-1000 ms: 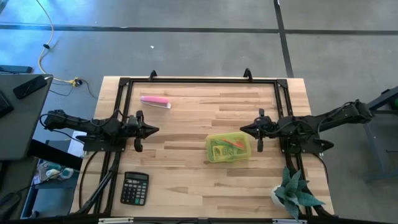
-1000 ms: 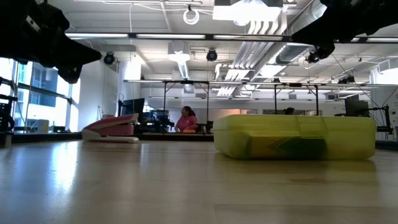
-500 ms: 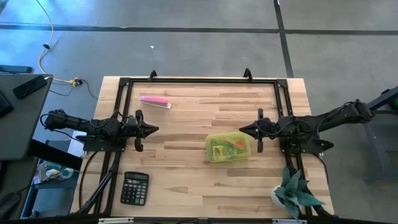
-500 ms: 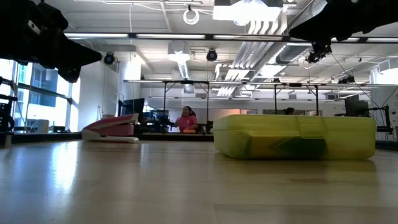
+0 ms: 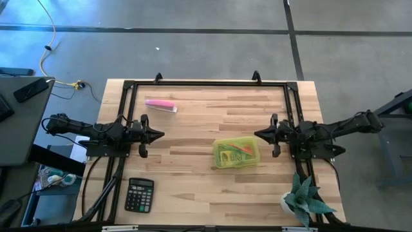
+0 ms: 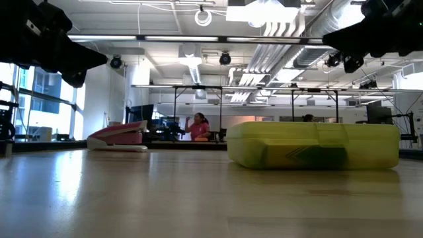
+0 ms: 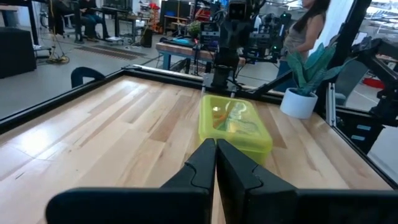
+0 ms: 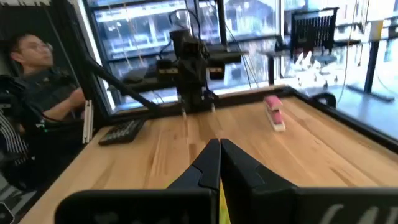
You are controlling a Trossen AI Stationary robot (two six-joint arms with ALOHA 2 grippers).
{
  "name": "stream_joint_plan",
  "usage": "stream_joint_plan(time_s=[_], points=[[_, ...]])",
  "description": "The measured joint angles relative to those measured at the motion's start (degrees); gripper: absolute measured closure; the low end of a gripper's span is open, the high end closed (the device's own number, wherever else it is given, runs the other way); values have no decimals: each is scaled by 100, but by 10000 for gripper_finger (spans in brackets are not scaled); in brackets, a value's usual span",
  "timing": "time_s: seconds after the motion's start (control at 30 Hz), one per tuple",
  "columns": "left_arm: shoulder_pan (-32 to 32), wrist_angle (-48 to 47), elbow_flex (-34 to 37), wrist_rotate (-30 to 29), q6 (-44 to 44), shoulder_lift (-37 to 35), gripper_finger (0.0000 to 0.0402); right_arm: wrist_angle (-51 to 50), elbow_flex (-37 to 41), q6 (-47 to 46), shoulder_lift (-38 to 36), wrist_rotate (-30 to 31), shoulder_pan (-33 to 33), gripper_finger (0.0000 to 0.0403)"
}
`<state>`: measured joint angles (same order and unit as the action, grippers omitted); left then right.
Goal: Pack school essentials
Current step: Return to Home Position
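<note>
Four loose items are sitting on one table, with two grippers flanking them.
Seen from above, a single wooden table [image 5: 193, 177] is carrying one yellow-green case [image 5: 236, 153] right of centre, one pink stapler [image 5: 160, 104] at upper left, one black calculator [image 5: 139, 194] at lower left and one potted plant [image 5: 308, 201] at lower right. The two grippers are facing each other, the left gripper [image 5: 159, 134] at mid-left and the right gripper [image 5: 257, 135] at mid-right. The things inside the case are showing too faintly to count.
</note>
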<state>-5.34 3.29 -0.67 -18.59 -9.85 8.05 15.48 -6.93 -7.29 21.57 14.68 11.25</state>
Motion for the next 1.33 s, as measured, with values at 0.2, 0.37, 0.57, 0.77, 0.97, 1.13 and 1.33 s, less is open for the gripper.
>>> stream_joint_plan(time_s=[0.2,0.37,0.57,0.77,0.97,1.13,1.33], points=[[0,0,0,-2,0,0,397,174,595,223,-576,131,0,403],[2,0,0,-2,0,0,397,-381,631,289,-865,149,0,403],[0,0,0,-2,0,0,397,-910,631,623,-1018,534,0,403],[2,-2,0,-2,0,0,397,-970,631,547,-1037,732,0,403],[1,-2,0,-2,0,0,397,-970,629,334,-1037,717,0,403],[0,0,0,-2,0,0,396,-972,629,317,-1037,715,2,403],[0,-1,-1,-2,0,0,396,-890,629,603,-1037,927,0,403]])
